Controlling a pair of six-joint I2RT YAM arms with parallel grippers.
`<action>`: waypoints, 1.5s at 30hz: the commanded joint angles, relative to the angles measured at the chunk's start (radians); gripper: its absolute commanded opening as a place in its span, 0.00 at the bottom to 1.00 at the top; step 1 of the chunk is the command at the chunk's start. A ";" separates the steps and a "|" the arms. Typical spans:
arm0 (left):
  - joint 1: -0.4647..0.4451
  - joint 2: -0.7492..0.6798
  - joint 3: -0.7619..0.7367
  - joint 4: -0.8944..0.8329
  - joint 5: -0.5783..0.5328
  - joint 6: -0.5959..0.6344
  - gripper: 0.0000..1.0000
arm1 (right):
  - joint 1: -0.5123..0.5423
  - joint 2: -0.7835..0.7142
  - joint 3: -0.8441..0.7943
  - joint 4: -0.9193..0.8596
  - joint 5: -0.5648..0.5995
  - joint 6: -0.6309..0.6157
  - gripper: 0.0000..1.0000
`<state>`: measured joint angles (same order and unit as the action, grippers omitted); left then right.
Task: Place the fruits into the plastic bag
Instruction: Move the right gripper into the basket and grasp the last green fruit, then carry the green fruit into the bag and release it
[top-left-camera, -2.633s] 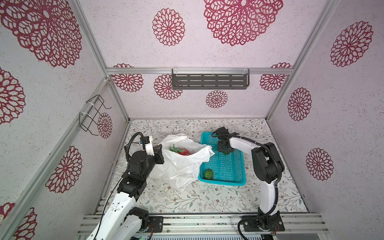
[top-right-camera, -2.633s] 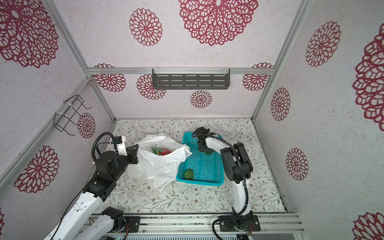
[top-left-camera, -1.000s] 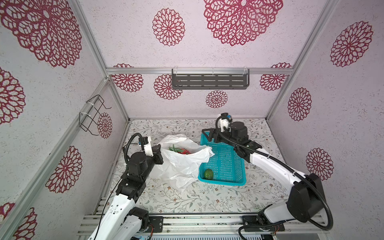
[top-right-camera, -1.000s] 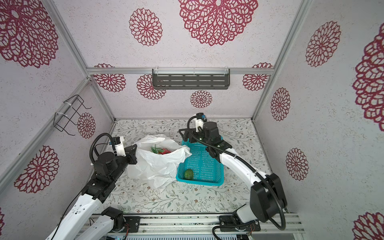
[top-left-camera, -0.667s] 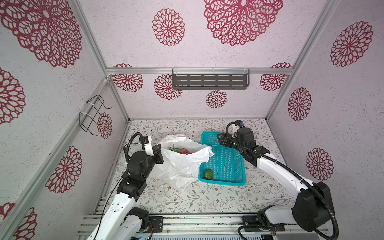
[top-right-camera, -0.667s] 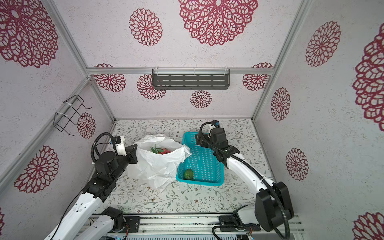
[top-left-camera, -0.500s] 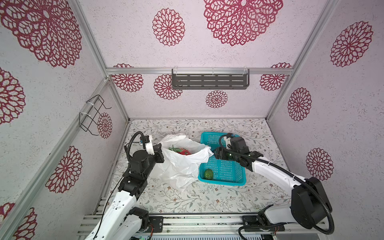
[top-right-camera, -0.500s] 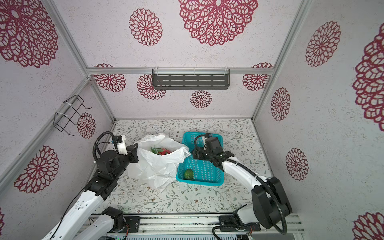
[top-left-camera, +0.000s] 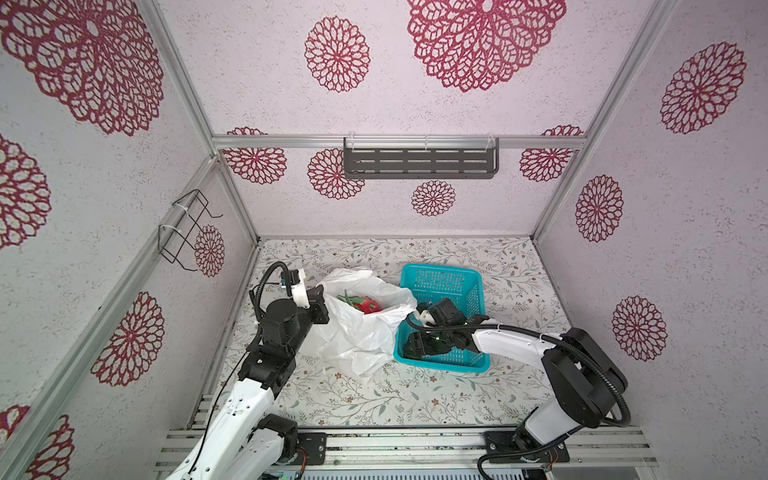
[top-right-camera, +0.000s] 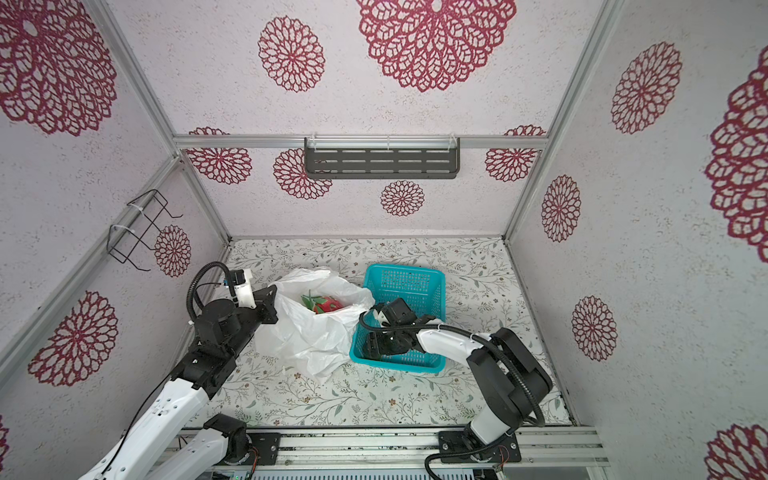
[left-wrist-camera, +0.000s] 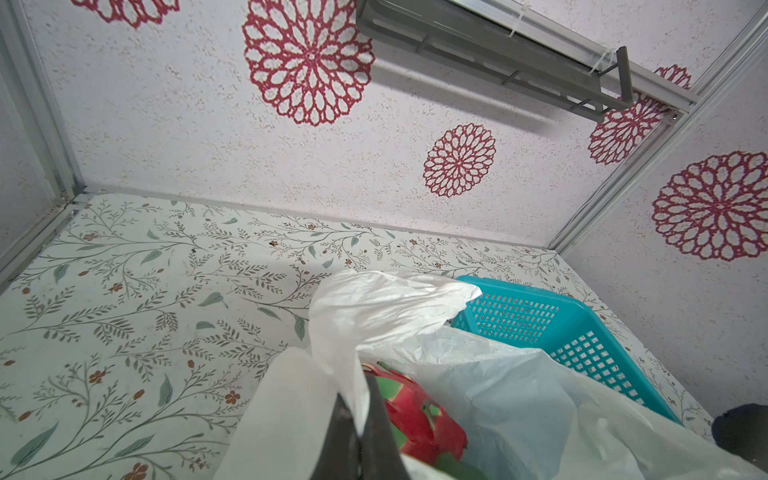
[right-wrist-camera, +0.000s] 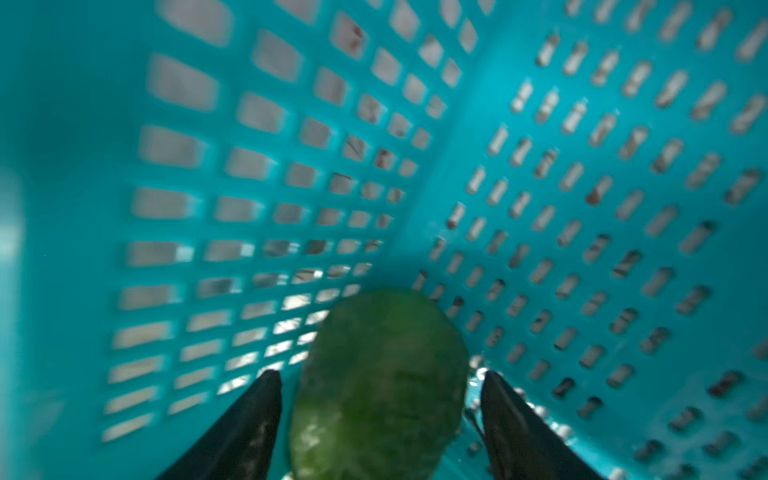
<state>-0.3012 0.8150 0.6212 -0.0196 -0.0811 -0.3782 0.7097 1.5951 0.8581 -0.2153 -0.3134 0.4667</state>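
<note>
Fruits: red fruit (top-left-camera: 369, 306) in plastic bag (top-left-camera: 357, 345); green fruit (right-wrist-camera: 378, 386) in teal basket (top-left-camera: 449, 284), 3 o'clock of bag.
Left arm (top-left-camera: 280, 328): stretched to bag's 9 o'clock rim; left jaws pinch it.
Right arm (top-left-camera: 511, 343): low in basket's 7 o'clock corner; right jaws wide, astride green fruit.

From high at six o'clock we look down toward twelve in both top views; our wrist cameras, much nearer, share the basket (left-wrist-camera: 582, 328).
</note>
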 joint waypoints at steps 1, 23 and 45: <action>-0.005 -0.021 -0.017 0.023 -0.009 0.005 0.00 | 0.006 0.006 0.026 -0.040 0.045 -0.019 0.64; -0.006 -0.023 0.001 0.020 0.007 0.013 0.00 | -0.042 -0.013 0.568 0.086 0.205 -0.223 0.42; -0.006 -0.138 -0.018 0.020 0.161 0.022 0.00 | 0.165 0.243 0.828 -0.222 -0.114 -0.350 0.84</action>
<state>-0.3016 0.6930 0.6136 -0.0357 0.0753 -0.3595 0.8909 1.9049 1.6657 -0.4290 -0.4706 0.1337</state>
